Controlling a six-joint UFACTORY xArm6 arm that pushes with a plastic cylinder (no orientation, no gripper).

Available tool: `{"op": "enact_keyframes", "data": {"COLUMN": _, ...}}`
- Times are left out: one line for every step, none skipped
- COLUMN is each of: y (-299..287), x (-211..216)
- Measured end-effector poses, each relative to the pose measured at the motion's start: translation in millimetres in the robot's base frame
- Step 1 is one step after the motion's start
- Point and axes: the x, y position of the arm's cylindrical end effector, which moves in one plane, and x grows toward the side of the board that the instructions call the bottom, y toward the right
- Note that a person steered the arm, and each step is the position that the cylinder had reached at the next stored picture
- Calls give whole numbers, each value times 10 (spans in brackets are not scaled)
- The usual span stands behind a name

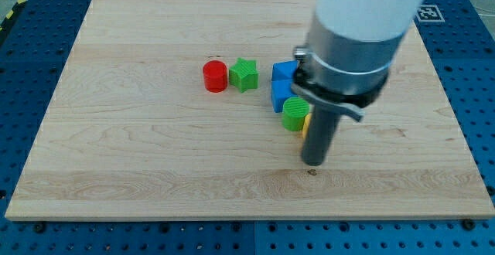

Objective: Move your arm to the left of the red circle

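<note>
The red circle stands on the wooden board left of the board's middle. A green star-shaped block sits just to its right, close to or touching it. My tip rests on the board well to the right and below the red circle, just under a cluster of blocks. That cluster holds a blue block, a second blue block, a green round block and a yellow block mostly hidden behind the rod.
The wooden board lies on a blue perforated table. The arm's white and grey body hangs over the board's upper right and hides that area.
</note>
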Motion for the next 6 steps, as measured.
{"op": "enact_keyframes", "data": {"y": -482, "x": -31}}
{"op": "enact_keyframes", "data": {"y": -967, "x": -169}}
{"op": "enact_keyframes", "data": {"y": -1202, "x": -462}}
{"op": "enact_keyframes", "data": {"y": -1543, "x": -679}}
{"op": "enact_keyframes", "data": {"y": -1791, "x": -957}}
{"op": "enact_keyframes", "data": {"y": -2094, "x": -1190}}
